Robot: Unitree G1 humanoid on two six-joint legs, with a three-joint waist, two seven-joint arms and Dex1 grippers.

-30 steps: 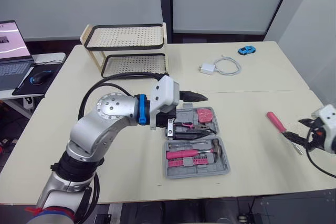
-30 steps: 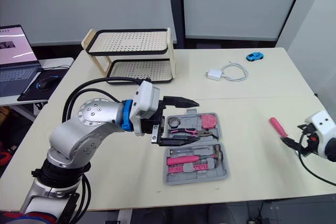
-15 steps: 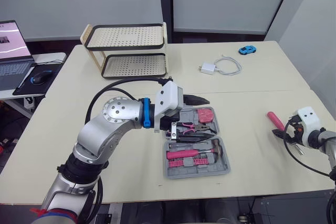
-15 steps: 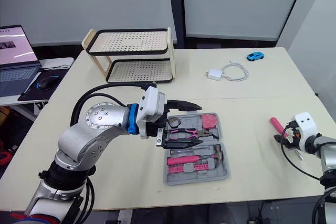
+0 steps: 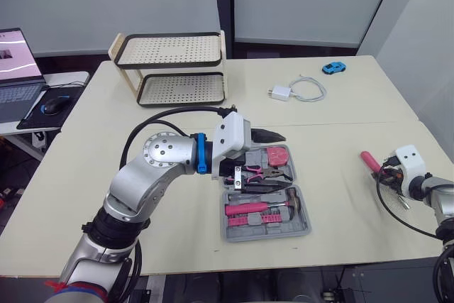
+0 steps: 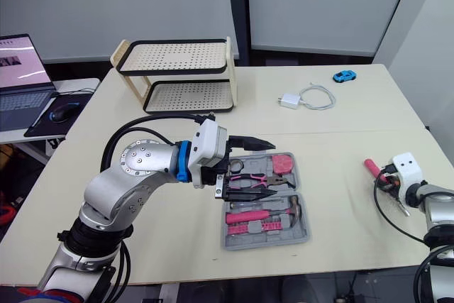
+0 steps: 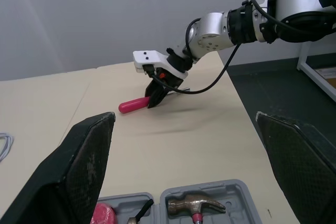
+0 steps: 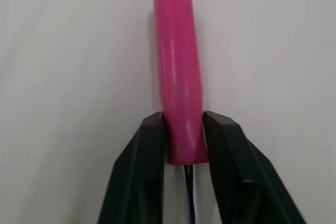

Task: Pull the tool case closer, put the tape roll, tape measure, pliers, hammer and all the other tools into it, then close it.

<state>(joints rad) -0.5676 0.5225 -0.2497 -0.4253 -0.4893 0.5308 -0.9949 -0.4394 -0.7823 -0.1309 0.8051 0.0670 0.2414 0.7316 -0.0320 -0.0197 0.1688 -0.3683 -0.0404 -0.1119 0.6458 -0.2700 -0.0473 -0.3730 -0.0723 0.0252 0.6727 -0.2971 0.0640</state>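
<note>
Right gripper (image 8: 185, 123) jaws pinch the pink handle of a screwdriver (image 8: 177, 61) on the beige table (image 5: 340, 125), near its right edge. Left gripper (image 5: 264, 160) hangs spread wide over the open tool case (image 5: 264, 233) mid-table, with the hammer (image 5: 282, 206) and pliers (image 5: 259, 173) inside. Beyond: two-tier rack (image 5: 170, 69), white charger (image 5: 278, 93), blue toy car (image 5: 333, 67). Grey wall panels; laptop (image 5: 13, 69) on a side desk.

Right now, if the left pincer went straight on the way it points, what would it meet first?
Probably the right pincer gripping the pink screwdriver handle; bare table lies between, though depth is unclear.
</note>
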